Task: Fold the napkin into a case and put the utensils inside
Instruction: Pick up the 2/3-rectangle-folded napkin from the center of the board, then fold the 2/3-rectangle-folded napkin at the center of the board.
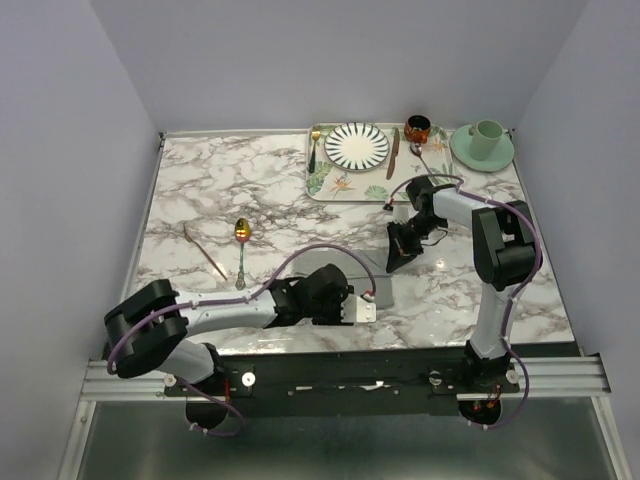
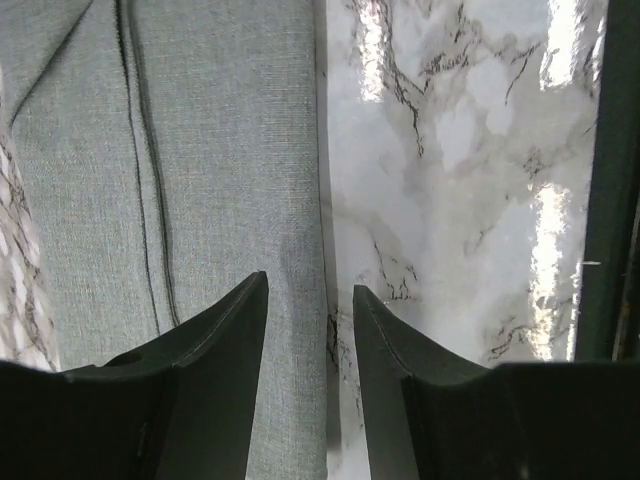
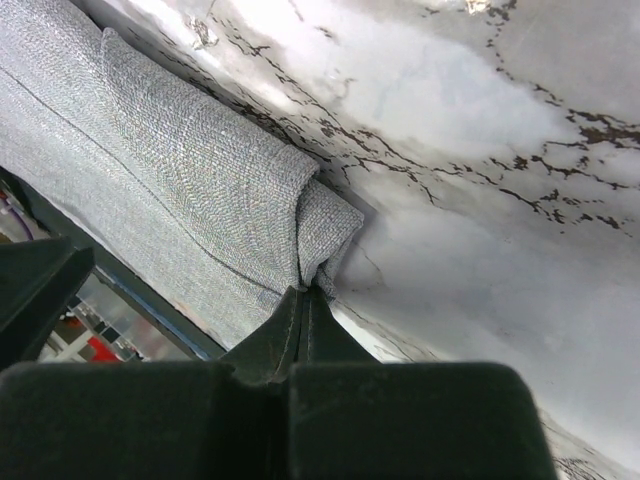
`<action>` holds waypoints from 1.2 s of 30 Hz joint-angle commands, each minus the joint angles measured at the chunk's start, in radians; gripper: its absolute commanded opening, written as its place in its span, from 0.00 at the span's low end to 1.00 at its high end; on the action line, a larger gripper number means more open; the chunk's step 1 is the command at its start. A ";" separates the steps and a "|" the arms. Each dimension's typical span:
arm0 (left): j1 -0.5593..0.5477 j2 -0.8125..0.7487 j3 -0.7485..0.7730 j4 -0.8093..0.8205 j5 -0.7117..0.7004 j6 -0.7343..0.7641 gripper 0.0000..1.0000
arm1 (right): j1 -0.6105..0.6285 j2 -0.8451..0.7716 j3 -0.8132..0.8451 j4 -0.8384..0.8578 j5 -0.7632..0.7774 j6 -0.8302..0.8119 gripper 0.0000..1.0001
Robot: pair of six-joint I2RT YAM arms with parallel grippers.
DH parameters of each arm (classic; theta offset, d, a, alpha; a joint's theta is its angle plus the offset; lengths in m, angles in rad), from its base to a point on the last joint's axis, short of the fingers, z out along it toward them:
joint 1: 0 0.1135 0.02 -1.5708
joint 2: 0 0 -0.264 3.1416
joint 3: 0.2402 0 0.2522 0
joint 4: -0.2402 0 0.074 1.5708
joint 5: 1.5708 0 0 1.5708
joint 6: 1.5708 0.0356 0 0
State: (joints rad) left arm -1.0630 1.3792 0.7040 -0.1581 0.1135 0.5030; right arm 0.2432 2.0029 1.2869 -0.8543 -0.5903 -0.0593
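Centrally, napkin point(image 3: 200, 190) is pinched by closed right gripper point(image 3: 305, 296).
Left gripper point(image 2: 311, 284) is spread, empty; plate point(image 1: 357, 145) is carried on tray point(image 1: 322, 181).

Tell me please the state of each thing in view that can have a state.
napkin, folded into a long strip, on table.
left claw, open, above napkin's edge.
right claw, shut on napkin's corner.
spoon, lying loose on table, outside napkin.
fork, lying loose beside spoon.
cup, upright on saucer.

Item tally, table point(image 1: 270, 190)
One each: napkin point(image 2: 200, 150), tray point(image 1: 322, 180), plate point(image 1: 357, 146), knife point(image 1: 394, 153), saucer point(image 1: 462, 152). Two of each kind: copper fork point(image 1: 206, 252), gold fork point(image 1: 314, 150); gold-bowled spoon point(image 1: 241, 240), grey spoon point(image 1: 427, 162); green cup point(image 1: 488, 133), dark cup point(image 1: 417, 127).
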 commanded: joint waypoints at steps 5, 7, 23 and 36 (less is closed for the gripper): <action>-0.156 0.167 -0.047 0.152 -0.353 0.164 0.51 | 0.004 0.005 -0.026 0.060 0.080 -0.047 0.01; -0.169 0.216 -0.058 0.192 -0.382 0.181 0.48 | 0.004 0.004 -0.028 0.060 0.084 -0.051 0.01; -0.148 0.185 0.130 -0.096 -0.087 0.042 0.00 | 0.005 -0.024 -0.052 0.064 0.092 -0.088 0.01; 0.196 0.328 0.446 -0.403 0.503 -0.035 0.00 | 0.005 -0.007 -0.032 0.054 0.086 -0.100 0.01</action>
State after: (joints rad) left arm -0.9417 1.6508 1.0603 -0.4156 0.3111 0.4953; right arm 0.2451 1.9800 1.2594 -0.8310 -0.5915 -0.1146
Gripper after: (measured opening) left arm 0.015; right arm 0.012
